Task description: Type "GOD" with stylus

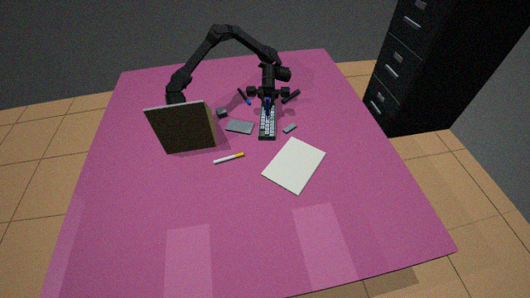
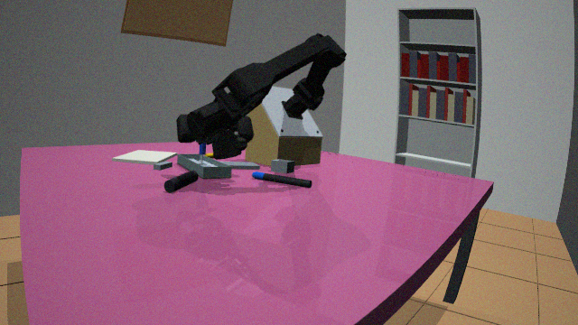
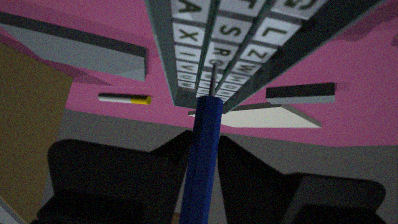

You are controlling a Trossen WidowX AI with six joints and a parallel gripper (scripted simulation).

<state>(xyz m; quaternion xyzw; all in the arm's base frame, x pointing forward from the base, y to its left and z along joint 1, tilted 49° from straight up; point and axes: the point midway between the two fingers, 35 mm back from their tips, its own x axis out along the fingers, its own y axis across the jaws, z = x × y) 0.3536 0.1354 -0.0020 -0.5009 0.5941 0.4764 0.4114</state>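
The keyboard [image 1: 267,137] [image 2: 217,172] [image 3: 187,34] lies on the pink desk, with rows of white letter keys in a grey-green case. My gripper [image 1: 267,100] [image 2: 203,143] [image 3: 205,139] is shut on the blue stylus [image 1: 267,107] [image 2: 202,148] [image 3: 202,160] above the keyboard. The stylus points down, and its thin grey tip [image 3: 213,80] is at the middle row in the wrist view, on or just over the key beyond R. The tip partly covers that key's letter, which looks round. Whether the key is pressed down cannot be told.
A black pen with a blue end [image 1: 244,96] [image 2: 282,180] and a black cylinder [image 1: 291,96] [image 2: 181,181] lie near the keyboard. Around it are a grey slab [image 1: 239,127], small grey blocks [image 1: 221,112] [image 1: 289,128], a white-yellow marker [image 1: 228,158], a pale pad [image 1: 294,165] and a large slanted box [image 1: 186,128].
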